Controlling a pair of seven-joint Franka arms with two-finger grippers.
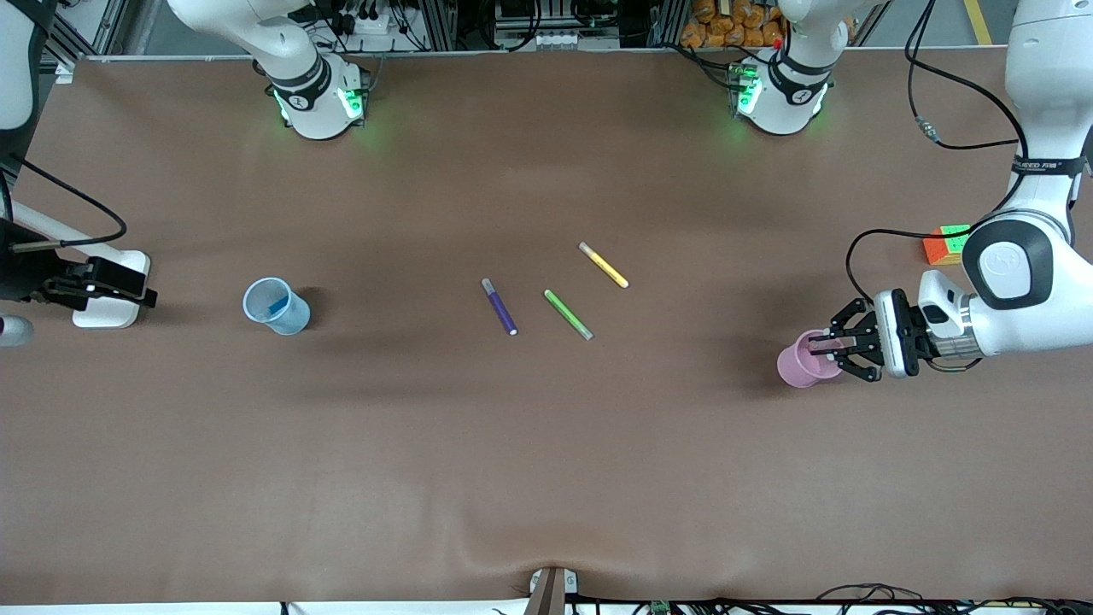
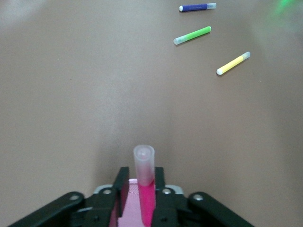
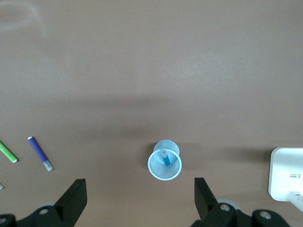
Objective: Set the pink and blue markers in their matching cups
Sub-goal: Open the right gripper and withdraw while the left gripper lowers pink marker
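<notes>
The pale pink cup [image 1: 801, 363] stands near the left arm's end of the table. My left gripper [image 1: 841, 346] is tilted over its rim. The pink marker [image 2: 146, 189] stands in the cup [image 2: 129, 213] between the fingers, pale end out. It rests against one finger, with a gap to the other, so the gripper is slightly open. The pale blue cup [image 1: 276, 306] stands toward the right arm's end with the blue marker [image 3: 165, 157] upright in it. My right gripper [image 1: 141, 290] is wide open and empty, and waits.
A dark purple marker [image 1: 499, 306], a green marker [image 1: 568, 314] and a yellow marker [image 1: 603, 264] lie mid-table. A coloured puzzle cube [image 1: 946, 243] sits near the left arm. A white stand [image 1: 109, 295] stands beside the right gripper.
</notes>
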